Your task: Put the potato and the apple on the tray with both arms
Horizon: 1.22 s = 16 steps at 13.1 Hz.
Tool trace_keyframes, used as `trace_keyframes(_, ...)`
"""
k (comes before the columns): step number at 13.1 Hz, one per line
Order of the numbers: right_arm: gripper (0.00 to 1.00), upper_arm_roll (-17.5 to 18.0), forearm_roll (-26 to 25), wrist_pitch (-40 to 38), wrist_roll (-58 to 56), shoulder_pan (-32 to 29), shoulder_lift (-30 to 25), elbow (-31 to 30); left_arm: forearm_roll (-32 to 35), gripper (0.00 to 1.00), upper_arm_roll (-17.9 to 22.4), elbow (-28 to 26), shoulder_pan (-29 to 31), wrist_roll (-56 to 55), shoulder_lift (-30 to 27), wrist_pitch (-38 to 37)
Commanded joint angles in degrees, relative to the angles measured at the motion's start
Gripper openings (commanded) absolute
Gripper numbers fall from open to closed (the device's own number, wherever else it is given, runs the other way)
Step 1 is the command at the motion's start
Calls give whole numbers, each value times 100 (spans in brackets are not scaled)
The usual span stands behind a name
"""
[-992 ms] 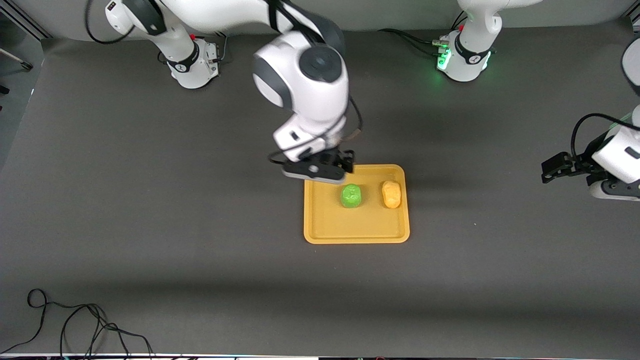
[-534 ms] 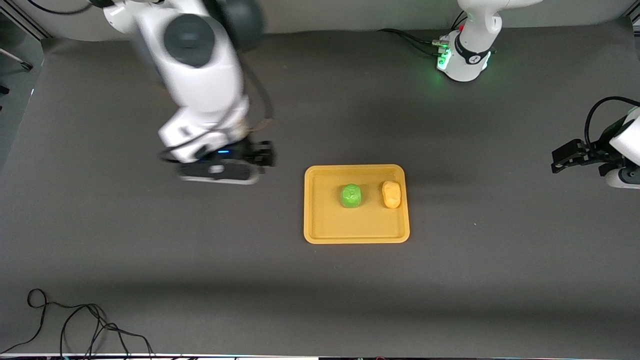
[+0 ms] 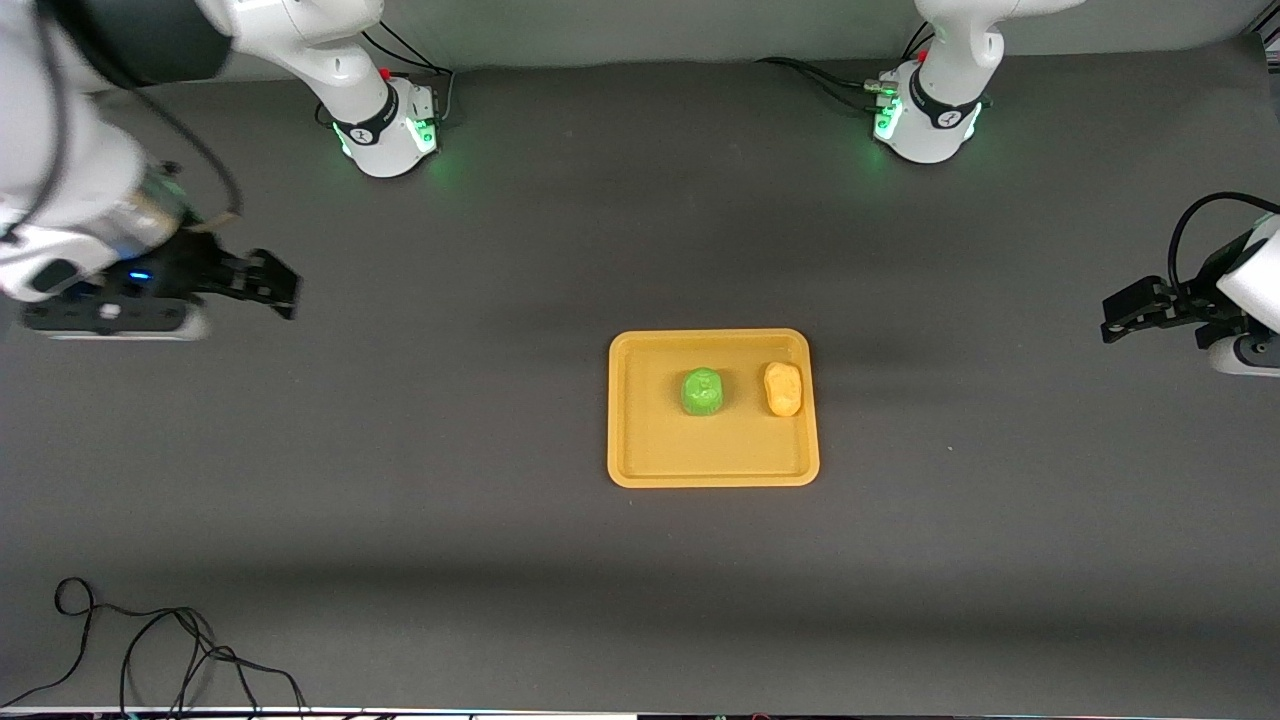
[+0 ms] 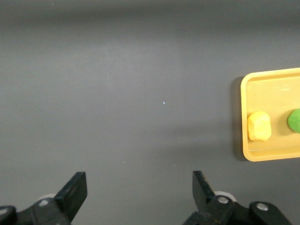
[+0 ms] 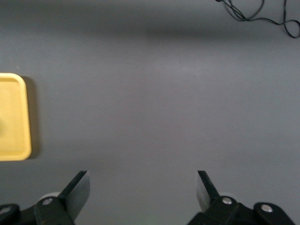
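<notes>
The table [image 3: 400,480] is a wide dark mat, and near its middle lies the tray [image 3: 640,450], a flat orange-yellow plastic rectangle with a low rim; it looks light and stiff, and would likely be best lifted by pinching the rim at a long edge, since the smooth floor offers nothing to grip. Both arms are pulled well away from it: the right gripper [image 3: 268,285] hangs over bare mat toward the right arm's end of the table, its fingers spread wide with nothing between them, and the left gripper [image 3: 1125,315] hangs over the mat at the left arm's end, fingers likewise spread and empty. On the tray sits the apple [image 3: 702,391], a bumpy green ball, with the potato [image 3: 783,388] just beside it toward the left arm's end, apart from it and close to the rim. Both seem light and firm; the apple's facets should give the fingers purchase across its middle, while the potato is probably best taken across its narrow width. The task looks finished.
</notes>
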Motion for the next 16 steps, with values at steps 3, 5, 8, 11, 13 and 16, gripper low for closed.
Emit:
trace_keyframes(3, 100, -163, 368, 126, -1044, -889, -280, -394, -45, 100, 51, 113, 25, 101, 13, -93)
trace_keyframes(5, 100, -410, 464, 99, -1246, -881, -288, -376, -27, 100, 77, 113, 51, 162, 13, -66)
trace_keyframes(8, 100, -481, 464, 64, -1247, -881, -297, -376, -27, 100, 68, 104, 51, 171, 39, -66)
trace_keyframes(11, 100, -376, 482, 64, -1133, -916, -289, -350, -45, 100, 68, 104, 60, 180, 39, -110)
trace_keyframes(13, 100, -253, 743, 64, -1071, -1047, -297, -350, -45, 100, 68, 78, 69, 180, 48, -119)
trace_keyframes(16, 100, -279, 860, 64, -1115, -995, -297, -341, -45, 100, 68, 78, 60, 171, 74, -101)
